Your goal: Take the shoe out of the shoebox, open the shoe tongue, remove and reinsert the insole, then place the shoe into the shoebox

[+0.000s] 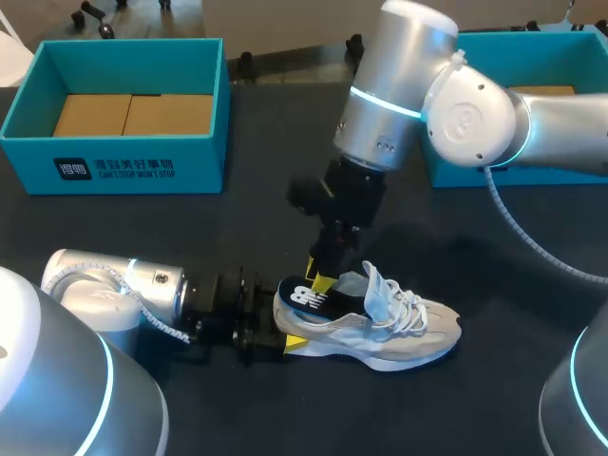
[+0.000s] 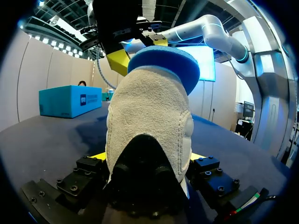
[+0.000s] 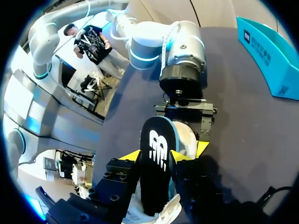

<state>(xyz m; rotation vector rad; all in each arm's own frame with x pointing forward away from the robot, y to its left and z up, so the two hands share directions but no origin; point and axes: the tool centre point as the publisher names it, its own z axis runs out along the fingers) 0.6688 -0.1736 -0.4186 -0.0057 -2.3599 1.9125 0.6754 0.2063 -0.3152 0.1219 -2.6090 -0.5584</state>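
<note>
Silver right arm, cyan ring, coiled cable; right gripper black, yellow-tipped.

Table: dark grey cloth-covered table top, flat, spreading across the head view from 9 to 3 o'clock.
Left cardboard: 2 flat brown cardboard panels, side by side and touching along 1 seam, lying on the floor of the open teal box at 10 o'clock on the table.
Right cardboard: 1 strip of brown cardboard inside the second open teal box at 2 o'clock, mostly hidden.
Boxes: well apart, both near the table's far edge.
</note>
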